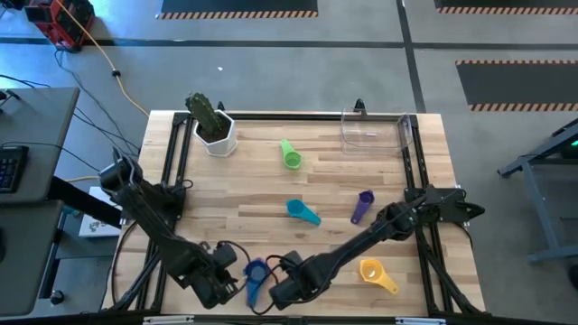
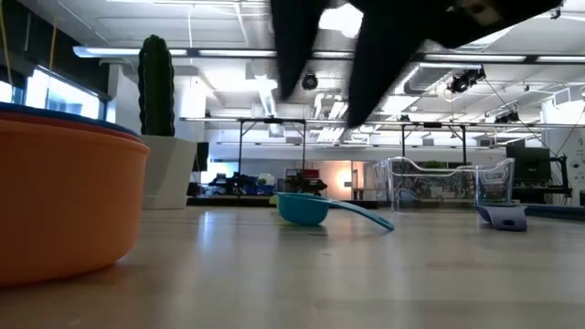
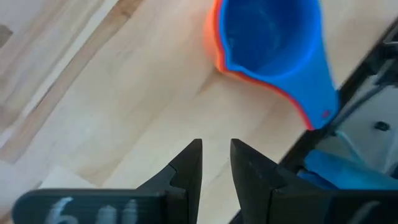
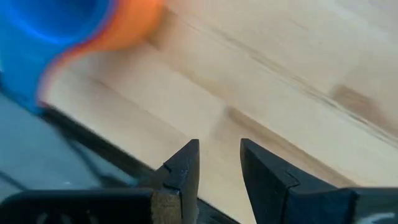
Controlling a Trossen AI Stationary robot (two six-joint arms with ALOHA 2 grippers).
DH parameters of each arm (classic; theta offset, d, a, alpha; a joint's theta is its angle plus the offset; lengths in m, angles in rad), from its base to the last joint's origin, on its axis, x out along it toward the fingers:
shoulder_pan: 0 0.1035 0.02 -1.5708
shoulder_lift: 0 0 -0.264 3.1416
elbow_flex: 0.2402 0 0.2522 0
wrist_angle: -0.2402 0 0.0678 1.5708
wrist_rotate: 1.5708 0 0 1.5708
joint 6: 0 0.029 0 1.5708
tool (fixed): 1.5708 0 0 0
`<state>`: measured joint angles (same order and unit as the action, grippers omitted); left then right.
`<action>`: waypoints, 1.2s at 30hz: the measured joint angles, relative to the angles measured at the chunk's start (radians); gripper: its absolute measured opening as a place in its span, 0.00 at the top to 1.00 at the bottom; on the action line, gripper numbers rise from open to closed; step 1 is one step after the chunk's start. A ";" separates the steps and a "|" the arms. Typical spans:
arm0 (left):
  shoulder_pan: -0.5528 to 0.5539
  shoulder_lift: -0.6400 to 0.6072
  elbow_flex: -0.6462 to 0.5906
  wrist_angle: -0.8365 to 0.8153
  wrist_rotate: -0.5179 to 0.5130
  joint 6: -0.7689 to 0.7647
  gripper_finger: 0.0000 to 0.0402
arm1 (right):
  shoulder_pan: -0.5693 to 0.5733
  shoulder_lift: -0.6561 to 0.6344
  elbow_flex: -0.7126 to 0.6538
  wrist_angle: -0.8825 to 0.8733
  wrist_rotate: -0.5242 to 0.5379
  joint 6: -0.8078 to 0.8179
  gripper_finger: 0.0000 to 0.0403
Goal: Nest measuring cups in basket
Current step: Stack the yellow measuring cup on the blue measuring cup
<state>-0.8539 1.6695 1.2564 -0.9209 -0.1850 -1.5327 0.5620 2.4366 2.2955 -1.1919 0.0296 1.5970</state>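
A blue cup sat nested inside an orange cup at the lower centre of the high view, near the table's front edge; that stack was the only nesting the pictures showed. The basket stood empty at the upper right of the table. Four cups lay loose: green upper centre, teal at centre, purple right of centre, yellow lower right. A red cup's rim could be seen between the blue and orange cups. Most of the job appeared to remain.

The left gripper hovered just left of the blue-and-orange stack, the right gripper just right of it. In the wrist views each pair of fingers stood slightly apart with nothing between them, the stacked cups just ahead and untouched.

A potted cactus occupied the upper left.
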 joint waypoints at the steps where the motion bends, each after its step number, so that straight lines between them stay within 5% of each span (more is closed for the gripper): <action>1: 0.000 -0.011 0.000 0.002 -0.005 0.000 0.82 | 0.003 -0.003 0.000 -0.038 -0.001 0.001 0.73; 14: 0.004 -0.111 0.000 -0.030 -0.054 0.058 0.82 | 0.023 -0.071 0.000 -0.382 -0.013 -0.008 0.73; 22: 0.023 -0.133 0.000 -0.047 -0.070 0.071 0.82 | 0.021 -0.157 -0.048 -0.379 0.101 -0.085 0.73; 36: 0.066 -0.143 0.000 -0.063 -0.051 0.071 0.82 | 0.035 -0.531 -0.548 -0.308 0.129 0.047 0.73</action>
<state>-0.7876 1.5267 1.2564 -0.9835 -0.2365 -1.4620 0.5970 1.9058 1.7478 -1.4999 0.1584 1.6436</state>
